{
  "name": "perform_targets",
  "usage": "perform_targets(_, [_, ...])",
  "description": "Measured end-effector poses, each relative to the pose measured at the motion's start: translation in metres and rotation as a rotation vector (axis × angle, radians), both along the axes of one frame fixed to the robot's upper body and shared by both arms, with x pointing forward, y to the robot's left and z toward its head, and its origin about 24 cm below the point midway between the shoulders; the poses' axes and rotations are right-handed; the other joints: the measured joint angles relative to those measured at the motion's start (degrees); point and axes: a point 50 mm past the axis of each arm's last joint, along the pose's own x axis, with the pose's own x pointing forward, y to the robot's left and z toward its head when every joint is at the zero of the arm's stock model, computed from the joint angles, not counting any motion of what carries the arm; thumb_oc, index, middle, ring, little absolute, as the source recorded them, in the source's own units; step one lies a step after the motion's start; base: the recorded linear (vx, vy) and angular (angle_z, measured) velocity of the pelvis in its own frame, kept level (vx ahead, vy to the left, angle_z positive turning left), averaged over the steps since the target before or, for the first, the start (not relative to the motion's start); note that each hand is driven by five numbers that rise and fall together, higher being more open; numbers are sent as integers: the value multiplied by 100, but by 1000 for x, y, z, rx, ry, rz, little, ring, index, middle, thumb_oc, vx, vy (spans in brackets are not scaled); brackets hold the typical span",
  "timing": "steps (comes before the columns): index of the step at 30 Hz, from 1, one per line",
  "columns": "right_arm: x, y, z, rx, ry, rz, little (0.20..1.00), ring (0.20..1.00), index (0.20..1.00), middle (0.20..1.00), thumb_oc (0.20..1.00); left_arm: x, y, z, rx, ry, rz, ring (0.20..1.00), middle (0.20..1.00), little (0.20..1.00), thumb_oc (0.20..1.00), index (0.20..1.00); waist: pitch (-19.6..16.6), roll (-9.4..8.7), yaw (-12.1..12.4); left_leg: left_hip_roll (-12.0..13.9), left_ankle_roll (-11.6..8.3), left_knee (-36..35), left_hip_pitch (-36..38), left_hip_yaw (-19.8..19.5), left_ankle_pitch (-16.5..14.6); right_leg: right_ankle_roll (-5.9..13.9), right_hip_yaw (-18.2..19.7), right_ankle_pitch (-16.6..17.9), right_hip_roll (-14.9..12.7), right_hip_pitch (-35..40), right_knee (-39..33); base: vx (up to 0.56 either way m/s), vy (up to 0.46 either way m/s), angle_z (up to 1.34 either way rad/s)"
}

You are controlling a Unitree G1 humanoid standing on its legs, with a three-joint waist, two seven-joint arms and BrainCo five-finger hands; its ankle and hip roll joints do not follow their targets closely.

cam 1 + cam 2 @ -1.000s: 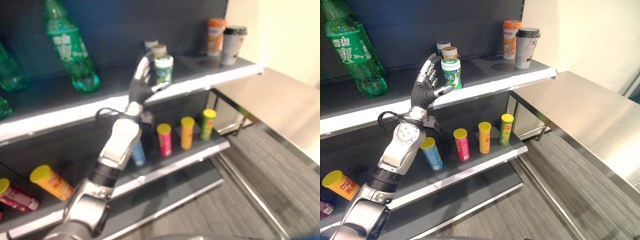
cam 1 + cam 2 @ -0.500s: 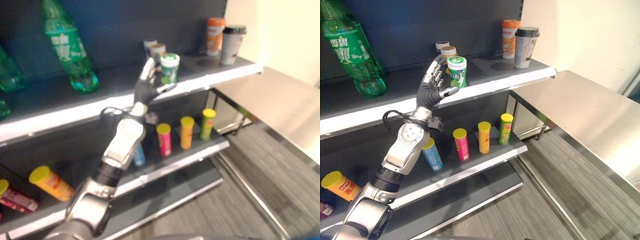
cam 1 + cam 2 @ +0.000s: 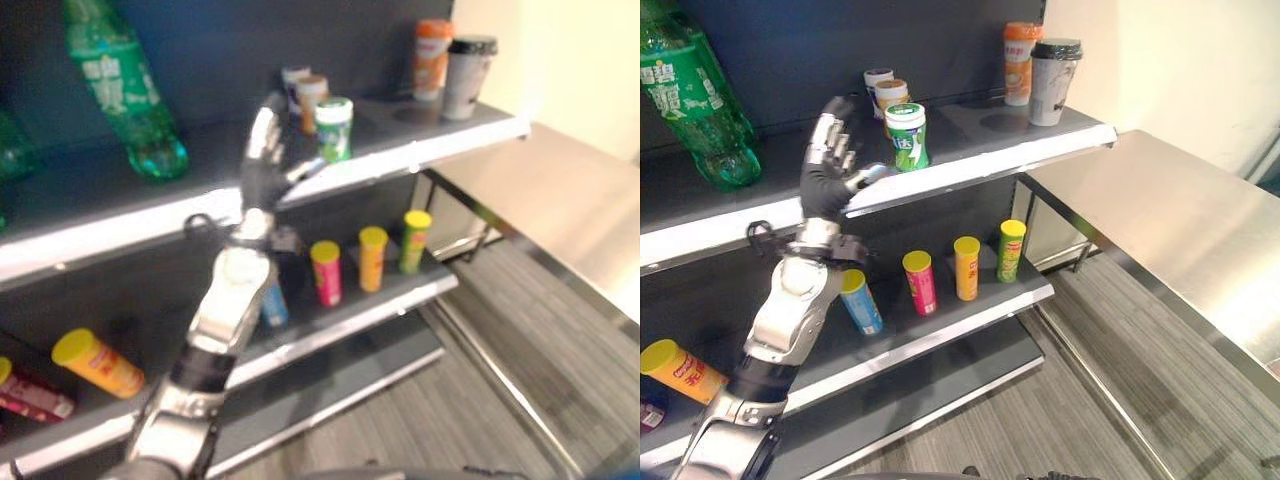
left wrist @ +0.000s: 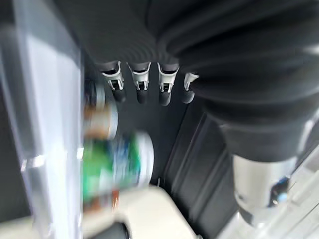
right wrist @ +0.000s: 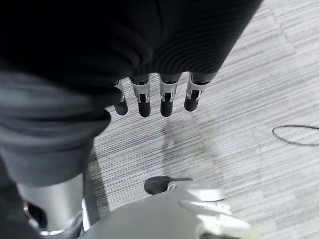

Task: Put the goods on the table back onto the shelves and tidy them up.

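A dark shelf unit (image 3: 970, 150) fills the frame, its upper board meeting a bare steel counter (image 3: 1170, 220) at the right, with grey plank floor (image 3: 1090, 400) open below. On the upper board, the green-and-white canister (image 3: 906, 136) stands upright close to the front lip, just right of the left hand (image 3: 830, 165), which is raised with its fingers straight and spread and its thumb reaching toward the canister; a narrow gap shows between them, and the hand holds nothing. Two smaller cans (image 3: 885, 92) stand behind the canister, partly hidden by it. A green bottle (image 3: 695, 95) stands at the left, its top cut off. An orange cup (image 3: 1020, 62) and a dark-lidded cup (image 3: 1052, 80) stand at the board's right end. On the lower board, red (image 3: 920, 282), orange (image 3: 966, 267), green (image 3: 1010, 250) and blue (image 3: 860, 300) tubes stand upright; another yellow-capped tube (image 3: 675, 370) stands farther left. The right hand (image 5: 154, 94) hangs above the floor, fingers straight and empty.
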Motion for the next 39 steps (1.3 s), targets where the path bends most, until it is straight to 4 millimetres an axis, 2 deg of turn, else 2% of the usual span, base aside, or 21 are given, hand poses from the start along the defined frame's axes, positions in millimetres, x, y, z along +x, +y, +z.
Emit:
perform_targets(3, [1, 0, 0, 0, -3, 1, 1000, 1000, 1000, 1000, 1000, -24, 33, 3, -11, -71, 198, 1000, 1000, 1000, 1000, 1000, 67, -41, 148, -2, -5, 3, 1, -32, 5, -13, -55, -21, -8, 20, 0, -37, 0, 12])
perform_targets(5, [5, 2, 0, 4, -14, 8, 1000, 1000, 1000, 1000, 1000, -37, 54, 6, 31, -116, 354, 1000, 1000, 1000, 1000, 1000, 122, -105, 353, -3, -30, 33, 2, -55, 33, -14, -80, -24, -12, 34, 20, -49, -9, 6])
perform_targets(7, [8, 3, 1, 7, -30, 18, 1000, 1000, 1000, 1000, 1000, -46, 67, 8, 41, -146, 462, 1000, 1000, 1000, 1000, 1000, 142, -131, 410, -5, -17, 33, 7, -69, 41, -14, -93, -29, -15, 43, 30, -31, -1, 4])
perform_targets(8, [10, 5, 1, 12, -46, 23, 1000, 1000, 1000, 1000, 1000, -57, 75, 12, 93, -206, 583, 1000, 1000, 1000, 1000, 1000, 178, -181, 401, -6, -17, 33, 14, -81, 41, -8, -100, -48, -15, 52, 30, -9, 1, 5])
perform_targets(10, [10, 7, 1, 15, -52, 21, 1000, 1000, 1000, 1000, 1000, -63, 79, 15, 128, -252, 660, 1000, 1000, 1000, 1000, 1000, 206, -203, 478, -10, -17, 33, 19, -139, 42, 15, -151, -72, -23, 72, 31, -40, 1, 14])
perform_targets(13, [13, 8, 2, 10, -90, -6, 1000, 1000, 1000, 1000, 1000, -73, 79, -1, 283, -242, 711, 1000, 1000, 1000, 1000, 1000, 240, -216, 546, -9, -51, 25, 70, -184, 14, 18, -205, -112, -27, 145, 30, -43, -4, 10])
perform_targets(16, [14, 6, 2, -9, -125, -96, 1000, 1000, 1000, 1000, 1000, -86, 87, -39, 450, -102, 725, 1000, 1000, 1000, 1000, 1000, 255, -217, 627, -8, -91, -2, 76, -239, -22, 11, -247, -136, -29, 164, 30, -28, -1, 8])
perform_targets(19, [14, 8, 2, -12, -130, -127, 1000, 1000, 1000, 1000, 1000, -90, 92, -47, 466, -69, 739, 1000, 1000, 1000, 1000, 1000, 268, -159, 800, -8, -89, -3, 97, -336, -25, 40, -377, -184, -42, 226, 30, -32, -8, 21])
perform_targets(22, [16, 16, 2, 5, -144, -126, 1000, 1000, 1000, 1000, 1000, -92, 94, -50, 501, -59, 738, 1000, 1000, 1000, 1000, 1000, 285, -116, 794, -5, -86, -2, 97, -350, -28, 46, -390, -219, -42, 228, 4, -8, -2, 5])
perform_targets(23, [17, 21, 1, 13, -149, -126, 1000, 1000, 1000, 1000, 1000, -92, 99, -56, 578, -42, 762, 1000, 1000, 1000, 1000, 1000, 273, -68, 844, -2, -86, -3, 96, -382, -28, 33, -405, -226, -41, 232, 3, -17, 3, 4])
perform_targets(25, [19, 20, 2, 4, -155, -126, 1000, 1000, 1000, 1000, 1000, -94, 103, -63, 657, -22, 783, 1000, 1000, 1000, 1000, 1000, 283, 15, 853, -4, -87, -3, 92, -405, -27, 23, -425, -223, -44, 233, 6, -26, 7, 6])
perform_targets(26, [18, 18, 2, -11, -155, -130, 1000, 1000, 1000, 1000, 1000, -97, 111, -75, 771, 16, 800, 1000, 1000, 1000, 1000, 1000, 244, 42, 859, 0, -87, -3, 99, -436, -27, 24, -456, -223, -43, 252, 5, -23, 7, 8])
perform_targets(27, [19, 16, 2, -20, -156, -132, 1000, 1000, 1000, 1000, 1000, -99, 115, -79, 798, 30, 813, 1000, 1000, 1000, 1000, 1000, 228, 69, 855, 0, -87, -3, 109, -448, -27, 25, -467, -226, -45, 259, 3, -20, -5, 12])
perform_targets(31, [22, 8, 4, -33, -169, -194, 1000, 1000, 1000, 1000, 1000, -105, 131, -130, 728, 272, 879, 1000, 1000, 1000, 1000, 1000, 173, 333, 892, -1, -93, -1, 150, -465, -25, 89, -516, -304, -51, 319, 0, -9, -10, 9])
perform_targets(32, [23, 8, 4, -29, -172, -206, 1000, 1000, 1000, 1000, 1000, -105, 136, -140, 709, 337, 894, 1000, 1000, 1000, 1000, 1000, 177, 348, 900, 10, -101, 0, 152, -458, -19, 92, -526, -308, -50, 326, -2, 19, -13, 7])
perform_targets(33, [26, 9, 5, -26, -176, -203, 1000, 1000, 1000, 1000, 1000, -112, 149, -179, 704, 585, 893, 1000, 1000, 1000, 1000, 1000, 183, 344, 890, 42, -115, 2, 128, -429, -11, 90, -537, -308, -35, 304, -3, 0, 0, 0])
perform_targets(34, [28, 9, 5, -24, -181, -202, 1000, 1000, 1000, 1000, 1000, -128, 162, -222, 714, 842, 894, 1000, 1000, 1000, 1000, 1000, 187, 336, 861, 63, -116, 22, 118, -377, -10, 86, -538, -305, -31, 290, -5, 0, 0, 0])
perform_targets(35, [30, 9, 6, -23, -184, -198, 1000, 1000, 1000, 1000, 1000, -147, 169, -253, 713, 1073, 893, 1000, 1000, 1000, 1000, 1000, 196, 304, 824, 83, -121, 61, 104, -299, -9, 56, -537, -288, -32, 288, -4, 3, -10, -5])
perform_targets(36, [27, 11, 5, -11, -175, -220, 1000, 1000, 1000, 1000, 1000, -188, 165, -292, 693, 1377, 861, 1000, 1000, 1000, 1000, 1000, 201, 68, 789, 83, -190, 180, -6, -289, -54, 34, -541, -288, -29, 234, -4, 0, 0, 0])
perform_targets(38, [21, 12, 3, -13, -154, -227, 1000, 1000, 1000, 1000, 1000, -230, 148, -324, 729, 1622, 753, 1000, 1000, 1000, 1000, 1000, 236, -161, 874, 82, -211, 214, -103, -295, -49, -64, -557, -329, -25, 169, -2, 11, -11, 8])
perform_targets(39, [20, 11, 3, -14, -152, -227, 1000, 1000, 1000, 1000, 1000, -246, 140, -333, 706, 1716, 722, 1000, 1000, 1000, 1000, 1000, 232, -245, 895, 82, -218, 191, -106, -293, -42, -68, -552, -330, -26, 157, -2, 0, 0, 0])
